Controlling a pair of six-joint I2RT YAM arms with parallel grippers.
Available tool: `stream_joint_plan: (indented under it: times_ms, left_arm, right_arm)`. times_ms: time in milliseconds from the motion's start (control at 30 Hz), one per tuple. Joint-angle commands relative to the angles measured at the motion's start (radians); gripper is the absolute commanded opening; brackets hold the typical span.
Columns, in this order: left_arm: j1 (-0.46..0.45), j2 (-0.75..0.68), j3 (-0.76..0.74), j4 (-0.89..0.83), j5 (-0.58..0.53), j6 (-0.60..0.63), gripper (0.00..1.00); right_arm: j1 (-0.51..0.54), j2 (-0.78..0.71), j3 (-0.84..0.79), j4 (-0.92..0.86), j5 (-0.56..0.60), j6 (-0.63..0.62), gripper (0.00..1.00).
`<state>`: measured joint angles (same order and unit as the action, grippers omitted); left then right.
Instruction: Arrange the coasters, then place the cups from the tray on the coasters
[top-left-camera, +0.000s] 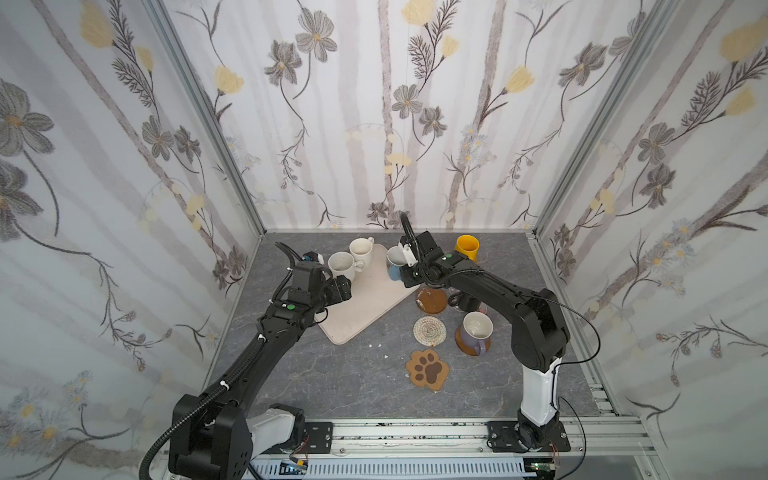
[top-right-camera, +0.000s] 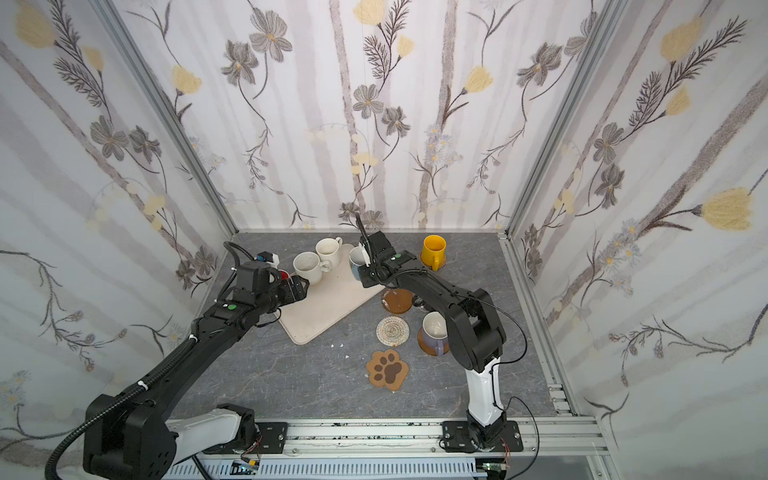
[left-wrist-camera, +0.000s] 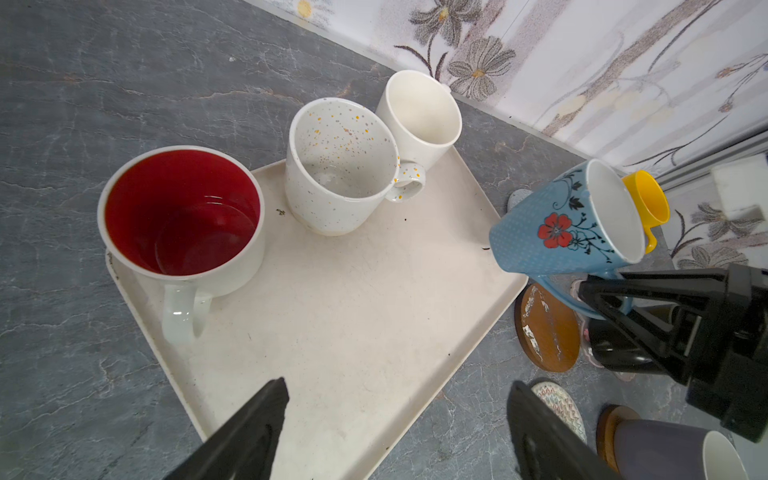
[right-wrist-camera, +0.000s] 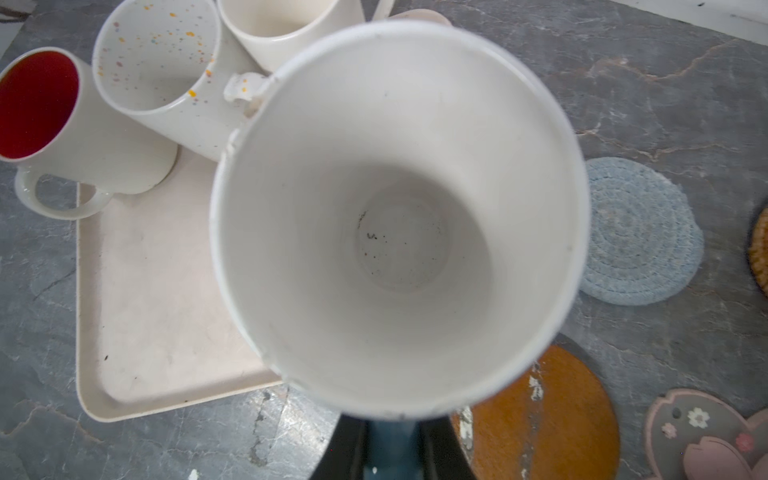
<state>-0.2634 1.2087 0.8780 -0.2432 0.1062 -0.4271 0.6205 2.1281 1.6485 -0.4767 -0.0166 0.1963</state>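
Right jaws: clamped on the handle of the light blue mug (left-wrist-camera: 557, 224). The mug is clear of the table (top-left-camera: 316, 386) and tilted, its white inside facing the right wrist camera.

Directly under the held mug: the edge of the tray (top-left-camera: 365, 307) and a bare amber-brown disc (top-left-camera: 432, 300). Just beside it lies the pale blue crochet coaster (right-wrist-camera: 640, 232), also bare.

Left jaws: spread wide, nothing between them, hovering over the tray's near end.

Ahead of the left jaws, upright on the tray: red-interior mug (left-wrist-camera: 183, 216) nearest, then speckled white mug (left-wrist-camera: 340, 166), then cream mug (left-wrist-camera: 419, 112), the last two close together.

Further out from the right jaws:
- yellow mug (top-left-camera: 467, 246) on the rattan coaster (right-wrist-camera: 761, 253)
- black mug (left-wrist-camera: 615, 349) on the pink-flower coaster (right-wrist-camera: 702, 432), under the right arm
- lavender mug (top-left-camera: 476, 334) on the second amber disc (top-left-camera: 460, 343)
- spiral coaster (top-left-camera: 429, 331) and paw-print coaster (top-left-camera: 428, 369), both bare
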Motion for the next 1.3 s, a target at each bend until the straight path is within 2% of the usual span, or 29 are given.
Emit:
stream_joint_plan:
  times_ms: [0, 367, 633, 1267]
  left_arm:
    - [-0.007, 0.030, 0.031, 0.020, -0.020, -0.010, 0.86]
    - [-0.014, 0.155, 0.108, 0.019, -0.026, -0.009, 0.85]
    - [-0.021, 0.227, 0.162, 0.019, -0.027, -0.012, 0.85]
    - [-0.024, 0.304, 0.194, 0.019, -0.034, 0.007, 0.85]
  right_arm:
    - [-0.029, -0.018, -0.006, 0.090, 0.020, -0.012, 0.00]
    - [-0.164, 0.016, 0.009, 0.087, 0.049, 0.009, 0.00]
    - [-0.219, 0.065, 0.059, 0.069, 0.060, 0.008, 0.00]
    - [-0.228, 0.153, 0.110, 0.047, 0.067, -0.004, 0.01]
